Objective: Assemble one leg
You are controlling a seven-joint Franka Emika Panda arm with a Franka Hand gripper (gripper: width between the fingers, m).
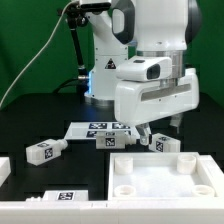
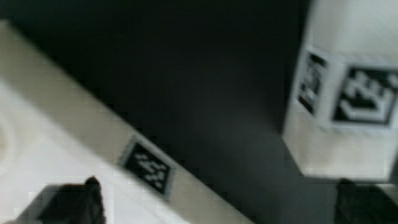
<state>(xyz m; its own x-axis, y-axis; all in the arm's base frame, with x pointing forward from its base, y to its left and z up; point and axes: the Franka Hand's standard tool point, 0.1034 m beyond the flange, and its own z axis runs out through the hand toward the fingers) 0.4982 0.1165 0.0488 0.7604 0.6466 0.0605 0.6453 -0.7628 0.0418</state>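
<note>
Wrist view: blocky white plastic leg [image 2: 334, 135], square-tagged side.

On the black surface [image 1: 30, 125], the white leg [image 1: 46, 151] bears a black-and-white square tag, the white marker board [image 1: 88, 127] carries black-and-white tags too, and the tabletop [image 1: 165, 182] is plain black.

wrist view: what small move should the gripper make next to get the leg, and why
Probably slide the gripper sideways until the leg is centred: the jaws look open and empty, and the leg sits near one finger, not midway between them.
</note>
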